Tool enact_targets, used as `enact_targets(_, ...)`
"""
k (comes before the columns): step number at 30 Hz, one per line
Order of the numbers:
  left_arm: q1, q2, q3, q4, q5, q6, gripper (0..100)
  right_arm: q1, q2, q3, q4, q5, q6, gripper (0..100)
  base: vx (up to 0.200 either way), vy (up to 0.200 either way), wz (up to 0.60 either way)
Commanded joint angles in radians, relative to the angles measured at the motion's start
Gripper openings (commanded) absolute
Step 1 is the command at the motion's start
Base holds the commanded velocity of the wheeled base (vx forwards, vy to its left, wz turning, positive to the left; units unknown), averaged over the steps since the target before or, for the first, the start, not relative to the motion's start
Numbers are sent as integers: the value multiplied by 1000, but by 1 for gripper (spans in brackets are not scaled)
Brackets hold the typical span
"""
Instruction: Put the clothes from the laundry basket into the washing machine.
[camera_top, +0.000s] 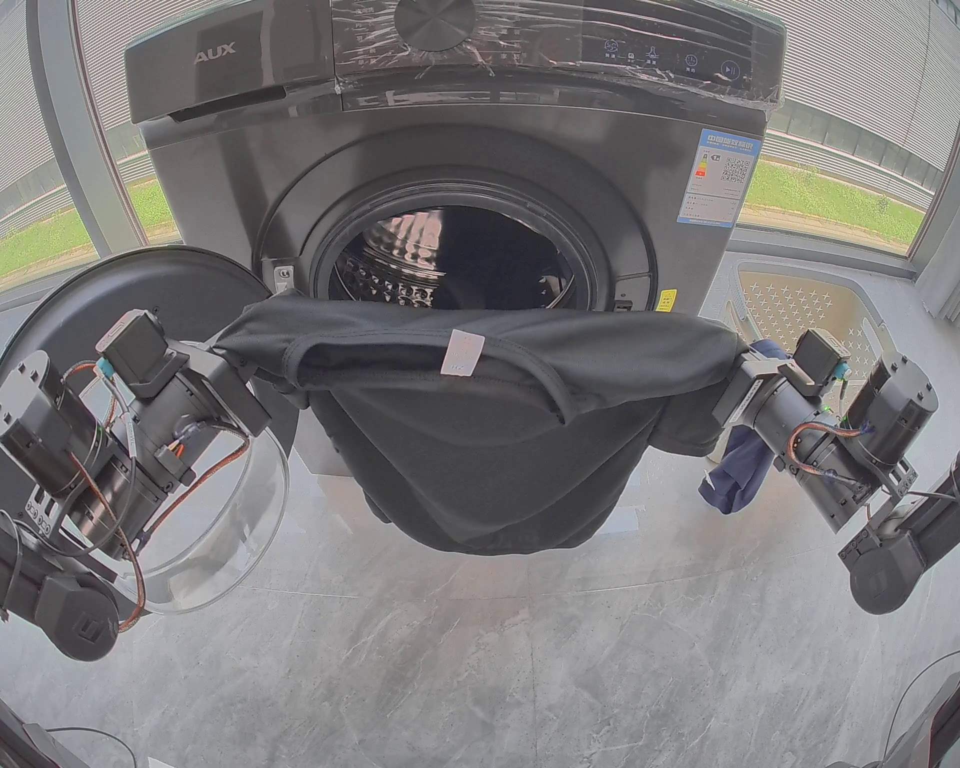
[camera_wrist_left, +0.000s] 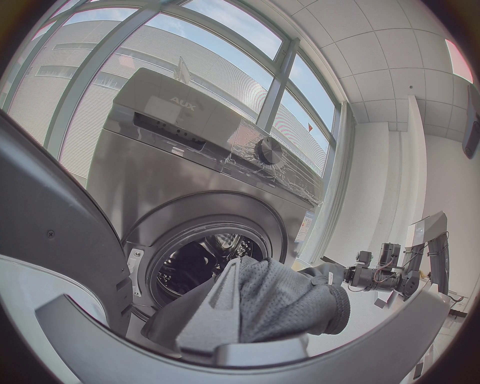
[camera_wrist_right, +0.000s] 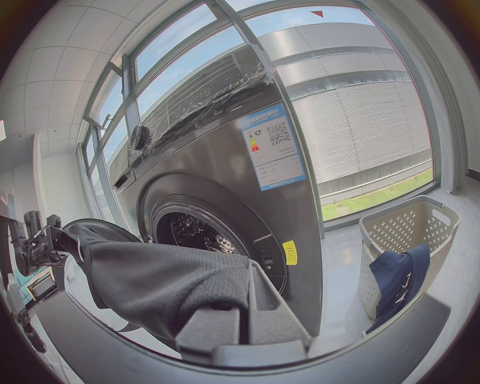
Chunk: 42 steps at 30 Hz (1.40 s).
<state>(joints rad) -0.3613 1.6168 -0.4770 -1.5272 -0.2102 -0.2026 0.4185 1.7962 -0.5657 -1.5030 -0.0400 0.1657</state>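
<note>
Item 1, the black garment (camera_top: 480, 430), hangs in the air between the 2 arms, clear of the floor. The left gripper (camera_top: 232, 362) is closed tight on one bunched end and the right gripper (camera_top: 738, 382) is closed tight on the other. The top edge runs nearly level between them, and the body sags in a deep belly below. A small white label (camera_top: 462, 352) shows at mid-span. The fabric appears to be a fine mesh knit, judged soft, light and limp. It will fold and trail rather than hold shape, so the gathered ends are the sound places to hold, with thick bunches to guard against slipping. The loose belly could catch on the lower rim. Just behind it stands the washing machine (camera_top: 450, 150), its door (camera_top: 150, 290) swung open at the left and its drum mouth (camera_top: 460, 255) open and dark. Beyond the right arm, the laundry basket (camera_top: 800, 300) carries a blue garment (camera_top: 742, 470) draped over its rim.
</note>
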Motion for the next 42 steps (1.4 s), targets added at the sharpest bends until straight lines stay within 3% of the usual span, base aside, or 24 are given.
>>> enact_targets(1,1,-9,0,-1,0,-1,0,-14,-1,-5,0,0,-2,0,0,0,0)
enact_targets(21,-7,6,17,2,-1,2,0,-20,-12,-8,1,2,-3,0,0,0,0)
enact_targets(25,-45,25,29,4,-1,2,0,-3,-6,-6,1,0,-2,0,0,0,0)
enact_targets(30,-100,86,12,6,2,28,0,49,29,40,0,2,-2,0,0,0,0)
enact_targets(34,-131,126,-25,15,35,37,0,83,40,67,0,3,-2,0,0,0,0)
enact_targets(35,-137,132,-31,15,43,38,0,94,42,83,0,3,-2,100,0,0,0)
enact_targets(39,-143,133,-80,18,46,38,0,175,103,133,1,2,3,100,0,0,0)
enact_targets(42,-143,127,-86,18,48,38,0,192,170,164,1,2,-8,100,0,0,0)
